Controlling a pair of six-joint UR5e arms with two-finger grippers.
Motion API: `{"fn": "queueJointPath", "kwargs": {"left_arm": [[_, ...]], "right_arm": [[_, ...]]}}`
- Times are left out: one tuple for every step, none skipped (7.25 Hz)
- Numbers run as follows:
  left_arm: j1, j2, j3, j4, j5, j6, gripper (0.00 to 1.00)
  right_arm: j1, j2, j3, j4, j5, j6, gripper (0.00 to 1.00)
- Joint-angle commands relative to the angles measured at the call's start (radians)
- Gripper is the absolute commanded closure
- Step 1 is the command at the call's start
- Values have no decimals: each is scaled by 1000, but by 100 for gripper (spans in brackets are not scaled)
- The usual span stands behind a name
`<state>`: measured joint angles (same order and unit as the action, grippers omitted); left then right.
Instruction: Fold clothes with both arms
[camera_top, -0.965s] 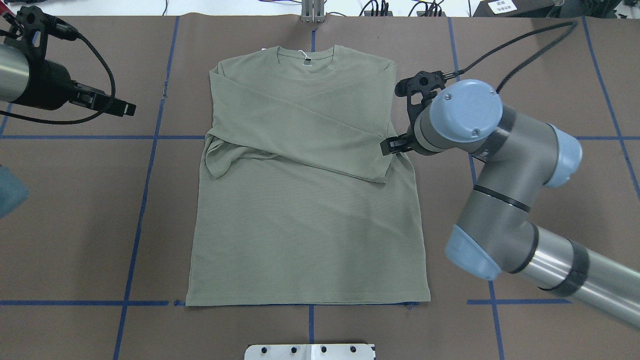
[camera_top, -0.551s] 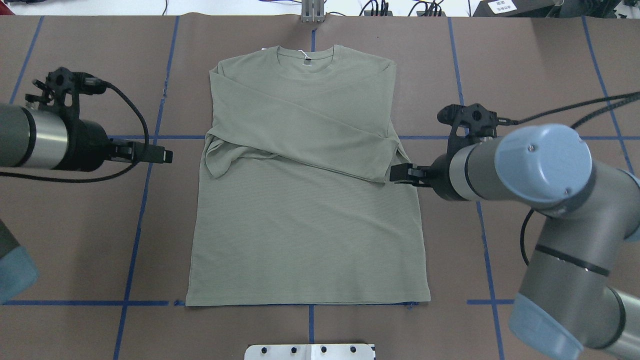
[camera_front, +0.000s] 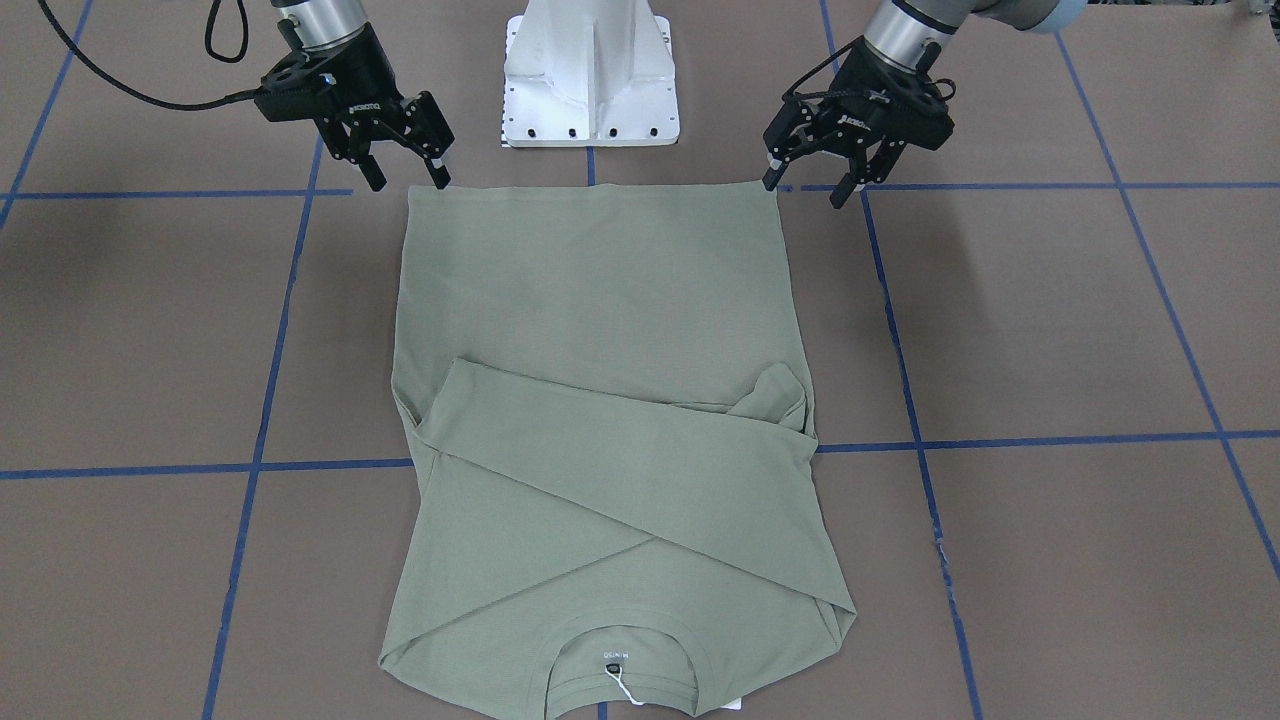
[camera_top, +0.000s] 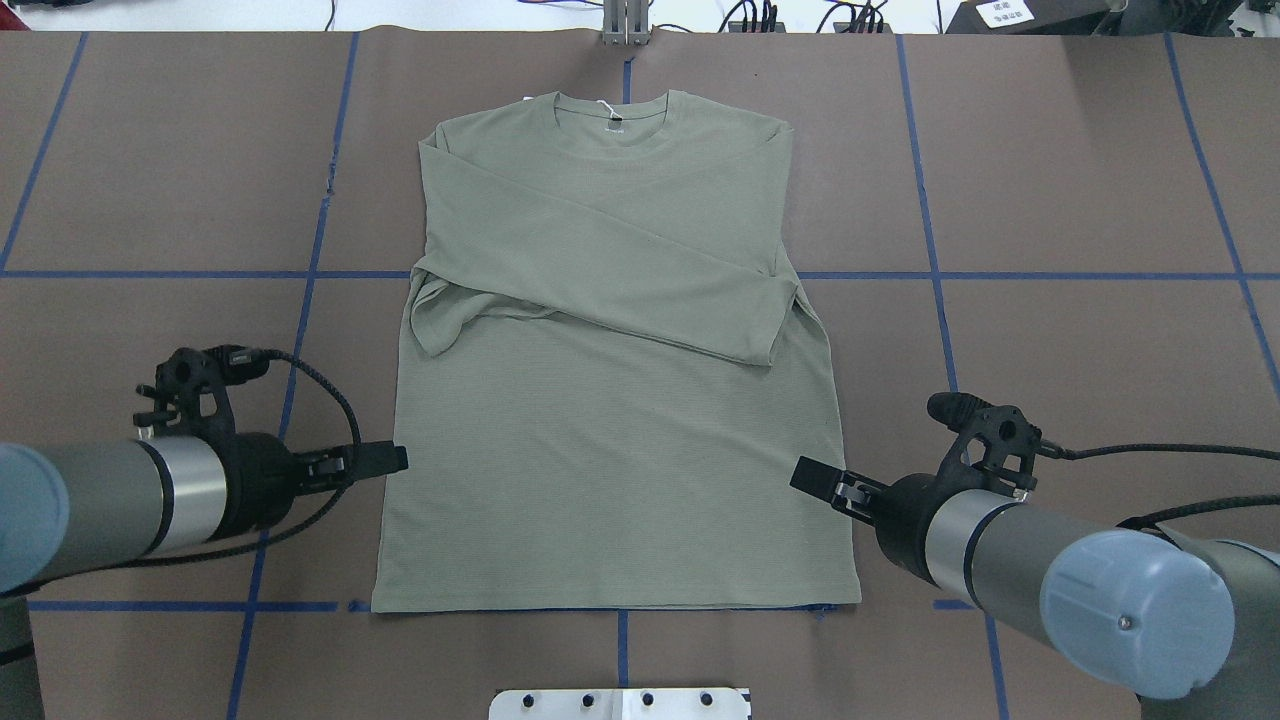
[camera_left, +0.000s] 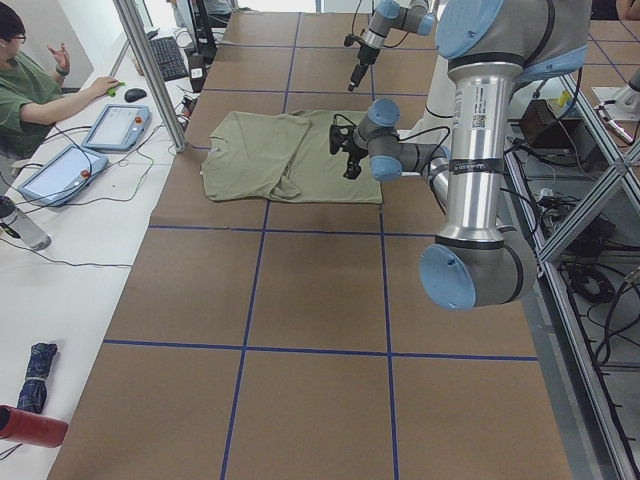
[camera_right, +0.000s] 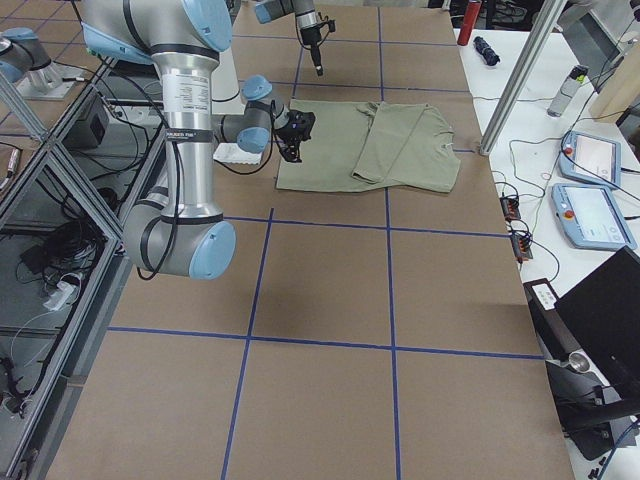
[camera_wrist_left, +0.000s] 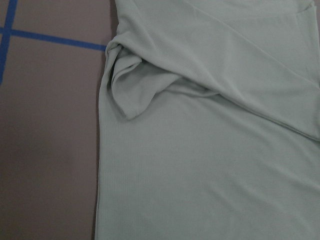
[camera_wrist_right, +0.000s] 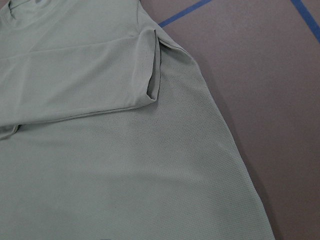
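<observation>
We see the brown table (camera_top: 1100, 150) with the sage-green shirt (camera_top: 610, 470) lying flat at its middle. In the overhead view the ribbed collar (camera_top: 611, 112) is at 12 o'clock and the hem at 6, with both long sleeves folded across the chest. The left gripper (camera_front: 803, 186) sits at the shirt's 8 o'clock and the right gripper (camera_front: 408, 180) at 4 o'clock. Each is just beside a side edge near the hem, fingers spread and holding nothing. A white tag string (camera_front: 622, 688) lies at the collar.
</observation>
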<state>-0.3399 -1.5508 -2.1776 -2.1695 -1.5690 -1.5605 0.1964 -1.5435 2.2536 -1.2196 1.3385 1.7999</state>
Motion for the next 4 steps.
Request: {"fn": "queueJointPath", "kwargs": {"left_arm": [[149,57,37,-61,156,-197,28],[174,52,79,-62,182,-217,28],[189,49,100,-62,182,-223,28],[196,48,113,-62,182,-222,28]], "right_arm": [[-31,-10,1,5,-44,30,1],[-29,-10,0,5,-45,30,1],[-31,-9,0,6,-47,30,1],[-31,-9,0,6,-48,30,1]]}}
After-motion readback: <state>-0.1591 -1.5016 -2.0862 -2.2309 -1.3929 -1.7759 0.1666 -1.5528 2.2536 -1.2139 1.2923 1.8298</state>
